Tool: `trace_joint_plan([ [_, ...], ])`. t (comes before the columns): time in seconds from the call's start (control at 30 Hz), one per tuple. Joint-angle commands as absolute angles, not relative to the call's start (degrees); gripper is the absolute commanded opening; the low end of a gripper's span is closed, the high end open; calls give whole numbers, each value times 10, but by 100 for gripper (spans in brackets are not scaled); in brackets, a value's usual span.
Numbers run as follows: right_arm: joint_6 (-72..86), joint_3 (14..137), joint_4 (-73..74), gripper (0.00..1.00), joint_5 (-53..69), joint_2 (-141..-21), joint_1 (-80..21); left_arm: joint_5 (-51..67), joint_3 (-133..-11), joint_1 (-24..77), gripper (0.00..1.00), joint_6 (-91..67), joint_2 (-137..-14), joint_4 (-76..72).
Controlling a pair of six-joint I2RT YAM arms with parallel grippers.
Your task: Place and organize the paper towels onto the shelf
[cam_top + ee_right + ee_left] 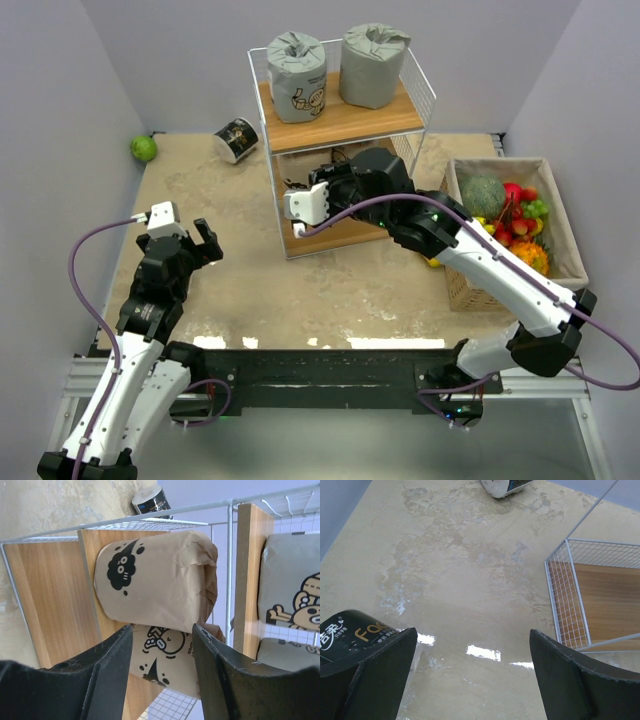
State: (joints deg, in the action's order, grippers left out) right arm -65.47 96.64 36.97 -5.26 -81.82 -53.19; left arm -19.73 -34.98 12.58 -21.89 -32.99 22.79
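Nearest us, our left tool (472, 635) hangs released over the desk (470, 555) with a black roll (350, 635) just beside its finger, which we judge light, squashy and slick-wrapped, best gripped across its middle; farther off, our released right tool (162, 630) faces beige rolls (155, 580) on the shelf (45, 605).

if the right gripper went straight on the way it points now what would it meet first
Most likely the beige printed roll seen between the right gripper's open fingers on the shelf; depth is unclear.
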Motion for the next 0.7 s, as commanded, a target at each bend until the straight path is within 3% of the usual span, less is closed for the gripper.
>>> trace_joint_plan([
  [0.0, -612, 936, 315, 51, -46, -788, -530, -202, -351, 128, 99, -221, -330, 207],
  [0.33, -569, 831, 177, 25, -13, -785, -531, -204, -351, 128, 99, -222, -333, 208],
  [0.67, -563, 809, 70, 24, -41, -838, -530, -209, -351, 128, 99, -225, -338, 209],
])
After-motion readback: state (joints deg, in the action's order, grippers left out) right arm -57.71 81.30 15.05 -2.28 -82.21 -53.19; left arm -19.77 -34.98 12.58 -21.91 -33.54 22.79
